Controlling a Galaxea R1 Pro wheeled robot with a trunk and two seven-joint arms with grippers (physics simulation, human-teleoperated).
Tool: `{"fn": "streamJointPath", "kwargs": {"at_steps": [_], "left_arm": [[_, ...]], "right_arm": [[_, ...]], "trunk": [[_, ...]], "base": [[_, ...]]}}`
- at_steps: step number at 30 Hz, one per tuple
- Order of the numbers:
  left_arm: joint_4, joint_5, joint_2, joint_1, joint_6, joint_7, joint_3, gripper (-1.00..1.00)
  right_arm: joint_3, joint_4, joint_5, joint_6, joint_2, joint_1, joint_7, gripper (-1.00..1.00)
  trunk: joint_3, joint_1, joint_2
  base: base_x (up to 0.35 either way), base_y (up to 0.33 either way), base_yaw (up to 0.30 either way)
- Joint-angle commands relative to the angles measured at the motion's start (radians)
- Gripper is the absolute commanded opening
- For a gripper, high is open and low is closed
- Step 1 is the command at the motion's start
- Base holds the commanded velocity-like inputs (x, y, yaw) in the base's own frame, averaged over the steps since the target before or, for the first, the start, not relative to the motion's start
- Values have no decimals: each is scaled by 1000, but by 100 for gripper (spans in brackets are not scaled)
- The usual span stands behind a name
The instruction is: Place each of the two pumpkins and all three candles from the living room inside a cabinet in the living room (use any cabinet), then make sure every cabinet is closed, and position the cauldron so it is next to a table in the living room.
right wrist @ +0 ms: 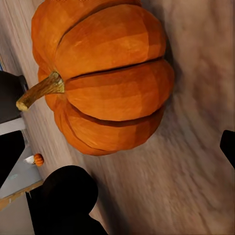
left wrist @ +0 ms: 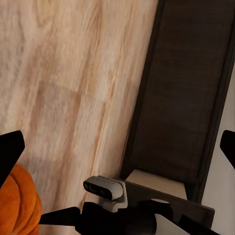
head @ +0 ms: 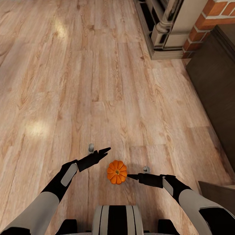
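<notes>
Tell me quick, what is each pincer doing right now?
Left pincer: open, holding nothing, up beside the pumpkin.
Right pincer: open, holding nothing, its tips pointing at the pumpkin.

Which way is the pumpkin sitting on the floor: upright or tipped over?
Upright. In the head view the pumpkin rests on the wooden floor with its stem pointing up from the centre, between both grippers.

Light wood plank floor (head: 81,81) with bright glare patches, cream fireplace surround (head: 166,29), red brick (head: 212,19)
</notes>
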Motion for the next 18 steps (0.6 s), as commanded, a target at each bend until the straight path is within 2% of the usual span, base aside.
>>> {"fn": "streamJointPath", "kwargs": {"at_steps": [1, 3, 11, 18], "left_arm": [[0, 0, 0, 0, 0, 0, 0, 100], [0, 0, 0, 0, 0, 0, 0, 100], [-3, 2, 21, 6, -6, -2, 4, 100], [-4, 3, 23, 6, -6, -2, 5, 100]], "right_arm": [[0, 0, 0, 0, 0, 0, 0, 100], [0, 0, 0, 0, -1, 0, 0, 100], [-2, -27, 0, -9, -40, -15, 0, 100], [-1, -38, 0, -9, -43, -16, 0, 100]], "trunk": [[0, 0, 0], [0, 0, 0], [0, 0, 0], [0, 0, 0]], "base": [[0, 0, 0], [0, 0, 0], [0, 8, 0], [0, 220, 0]]}}
